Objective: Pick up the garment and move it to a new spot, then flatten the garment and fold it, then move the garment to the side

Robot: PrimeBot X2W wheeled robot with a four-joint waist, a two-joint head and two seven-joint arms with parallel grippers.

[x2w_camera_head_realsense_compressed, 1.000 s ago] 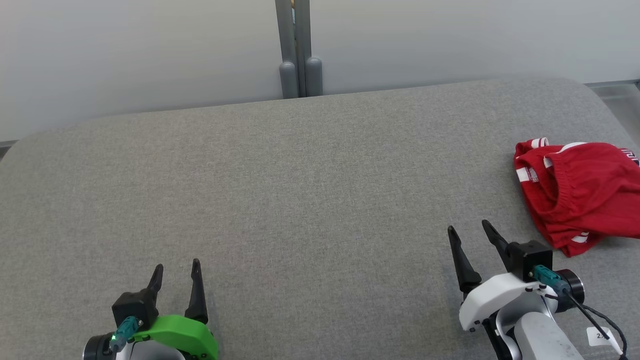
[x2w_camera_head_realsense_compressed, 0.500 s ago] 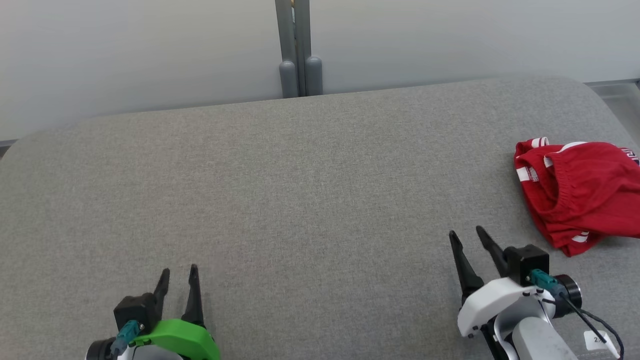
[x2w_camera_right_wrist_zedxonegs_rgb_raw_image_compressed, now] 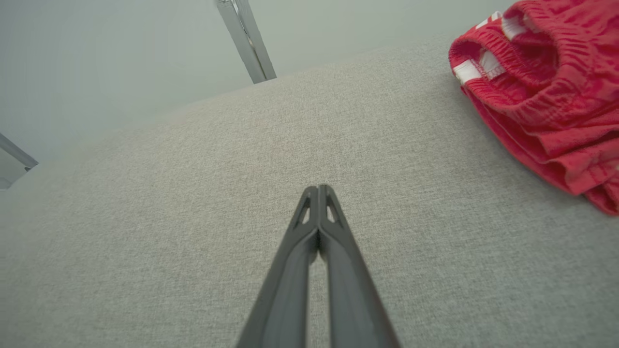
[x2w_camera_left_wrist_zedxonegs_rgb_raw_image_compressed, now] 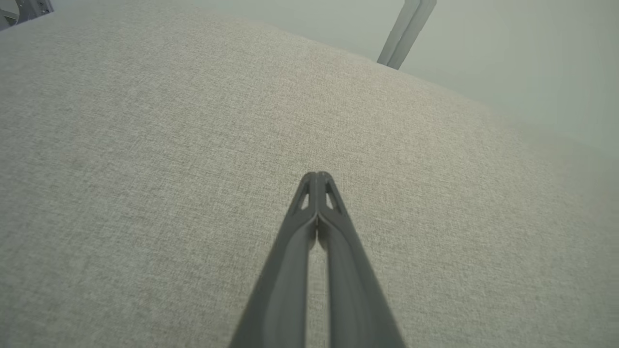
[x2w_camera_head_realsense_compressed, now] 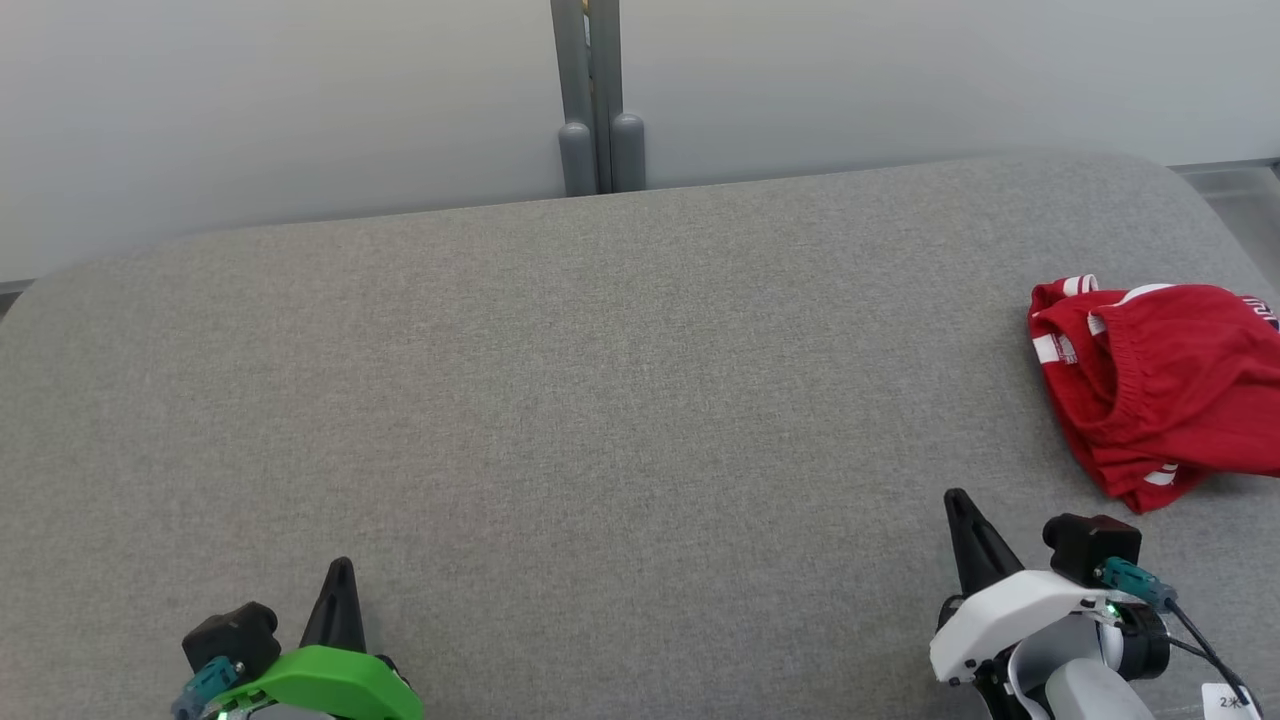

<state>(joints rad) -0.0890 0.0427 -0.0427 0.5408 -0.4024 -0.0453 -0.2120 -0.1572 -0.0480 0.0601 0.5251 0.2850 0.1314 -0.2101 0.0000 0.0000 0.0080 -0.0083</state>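
Observation:
A red garment [x2w_camera_head_realsense_compressed: 1165,385] with white stripes and an elastic waistband lies crumpled at the right edge of the grey fabric table [x2w_camera_head_realsense_compressed: 600,380]; the right wrist view has it [x2w_camera_right_wrist_zedxonegs_rgb_raw_image_compressed: 546,92] at the upper right. My right gripper [x2w_camera_head_realsense_compressed: 958,498] is shut on nothing, low at the right, a short way in front and left of the garment; its tips [x2w_camera_right_wrist_zedxonegs_rgb_raw_image_compressed: 317,187] meet over bare fabric. My left gripper [x2w_camera_head_realsense_compressed: 339,565] is shut and empty at the lower left, its tips [x2w_camera_left_wrist_zedxonegs_rgb_raw_image_compressed: 316,175] pressed together above the table.
A pale wall runs behind the table, with a grey upright post [x2w_camera_head_realsense_compressed: 595,100] at its middle. The table's rounded corners show at far left and far right. A wide stretch of grey fabric lies between the two grippers.
Both grippers have gone from open to shut, and both have drawn back toward the bottom edge of the head view. The garment has not moved.

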